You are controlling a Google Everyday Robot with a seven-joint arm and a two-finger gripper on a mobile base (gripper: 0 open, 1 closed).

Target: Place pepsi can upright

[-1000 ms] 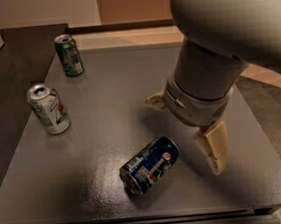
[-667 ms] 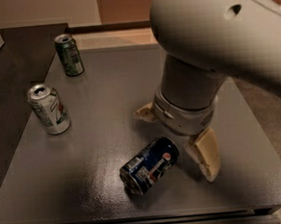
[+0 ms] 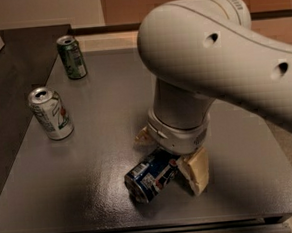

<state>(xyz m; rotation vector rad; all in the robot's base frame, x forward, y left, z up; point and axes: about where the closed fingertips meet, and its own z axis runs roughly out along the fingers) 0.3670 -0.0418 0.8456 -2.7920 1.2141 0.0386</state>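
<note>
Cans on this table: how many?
3. A green can stands far left, a silver-white can stands nearer left, and the pepsi can lies on its side under the gripper. The arm may hide others.

Dim, warm light. The gripper, low over the blue can, shadows it; faint sheen on the table to its left.

Three cans on one table: one pepsi can on its side, one green can, one silver-white can. One arm. One gripper down at the pepsi can, two fingers spread apart.
</note>
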